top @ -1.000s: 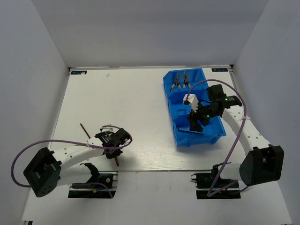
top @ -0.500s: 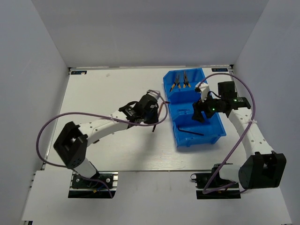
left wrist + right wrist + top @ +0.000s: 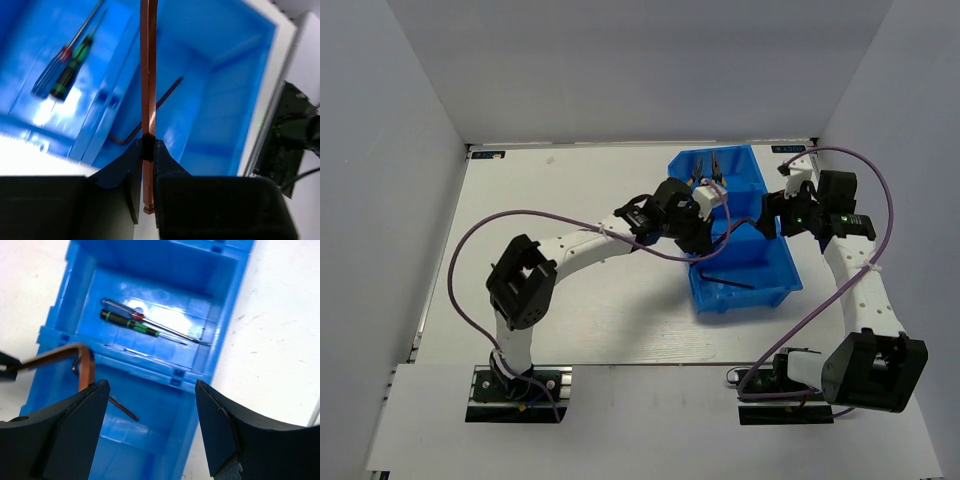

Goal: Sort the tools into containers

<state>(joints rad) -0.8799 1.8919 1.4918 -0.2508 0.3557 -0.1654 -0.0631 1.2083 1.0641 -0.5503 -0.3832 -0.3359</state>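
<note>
Over blue bin: left claw pinched on hex key.
Likely light, stiff, slick; gripped near long arm's end, may pivot. Right claw wide, empty.

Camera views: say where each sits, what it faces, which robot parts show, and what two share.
Top external: above, behind the bases, looking down on the blue bin and both arms.
Left wrist: over the bin, looking in past the left pincer, shut on a hex key.
Right wrist: above the bin, looking down through the open right pincer.
Both wrist views share the two screwdrivers in the middle compartment.
</note>
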